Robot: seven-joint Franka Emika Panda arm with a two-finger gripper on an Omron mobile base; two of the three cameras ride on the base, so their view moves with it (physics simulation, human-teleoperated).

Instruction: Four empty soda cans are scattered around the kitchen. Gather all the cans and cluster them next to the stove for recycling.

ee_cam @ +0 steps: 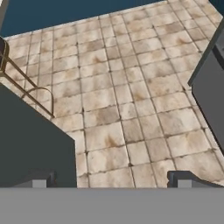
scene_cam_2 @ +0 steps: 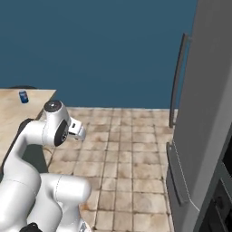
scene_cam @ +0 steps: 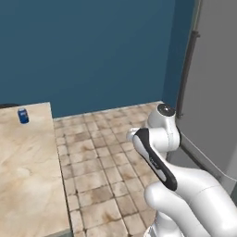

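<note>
One blue soda can [scene_cam: 23, 115] stands upright near the far corner of a beige stone counter [scene_cam: 28, 176]; the right base view has the same can [scene_cam_2: 23, 96] at its far left. My arm is folded close over the base, well short of the can and to its right. In the hand view my gripper [ee_cam: 111, 181] is open with nothing between its fingertips [ee_cam: 39, 181], and it looks down at bare tiled floor. The stove is out of view.
A tall grey fridge [scene_cam_2: 204, 113] with a long vertical handle [scene_cam_2: 176, 81] fills the right side. Tiled floor [scene_cam: 111, 157] runs between counter and fridge up to a blue wall. A brass-framed stool [ee_cam: 26, 85] stands beside the counter's dark side [ee_cam: 30, 144].
</note>
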